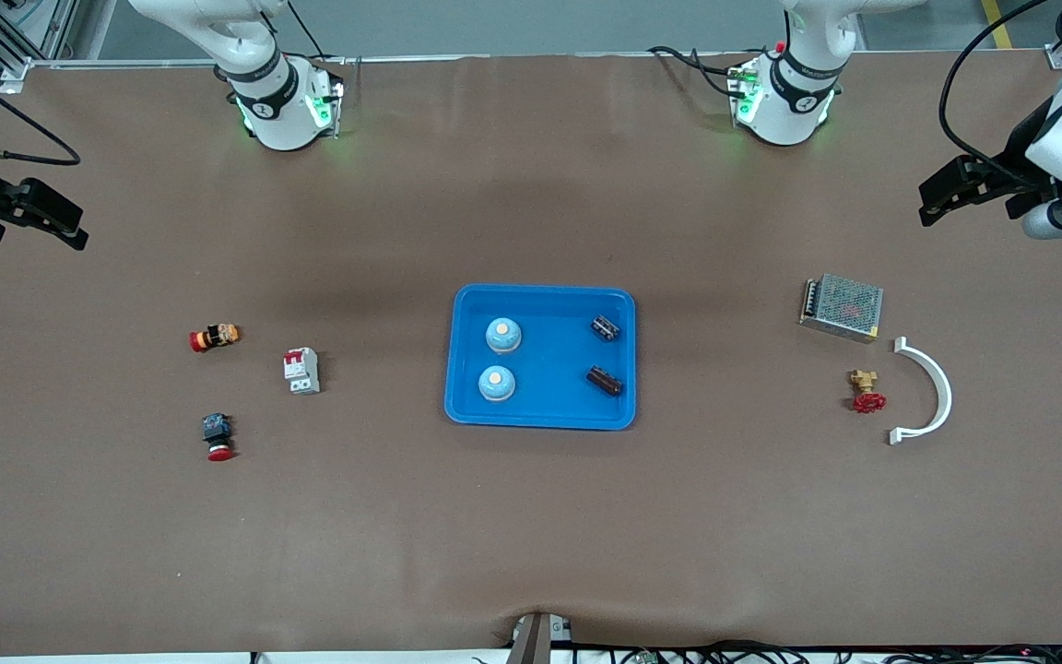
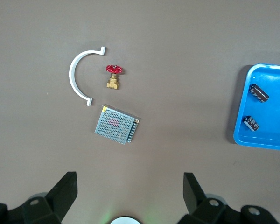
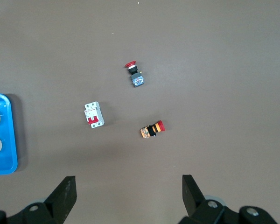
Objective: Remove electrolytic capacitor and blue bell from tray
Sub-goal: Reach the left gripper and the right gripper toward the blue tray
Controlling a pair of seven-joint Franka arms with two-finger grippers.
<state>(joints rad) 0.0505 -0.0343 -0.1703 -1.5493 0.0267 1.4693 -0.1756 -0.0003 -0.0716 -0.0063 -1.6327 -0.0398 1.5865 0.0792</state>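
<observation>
A blue tray (image 1: 541, 293) sits mid-table. Two bells (image 1: 502, 335) stand in it along the edge toward the right arm's end, two capacitors (image 1: 606, 327) along the edge toward the left arm's end. Toward the right arm's end lie a breaker (image 1: 301, 371) and two red-capped push buttons (image 1: 215, 337). Toward the left arm's end lie a mesh-covered power supply (image 1: 842, 307), a red-handled brass valve (image 1: 865, 391) and a white curved bracket (image 1: 929, 391). The left gripper (image 1: 939, 195) and the right gripper (image 1: 56, 224) hang open over the table's two ends.

We count two bells (image 1: 502, 335), two capacitors (image 1: 606, 327), one tray (image 1: 540, 417), two red pushbuttons (image 1: 215, 337), one breaker (image 1: 301, 371), one valve (image 1: 865, 391), one power supply (image 1: 842, 306), one white arc (image 1: 926, 392).
</observation>
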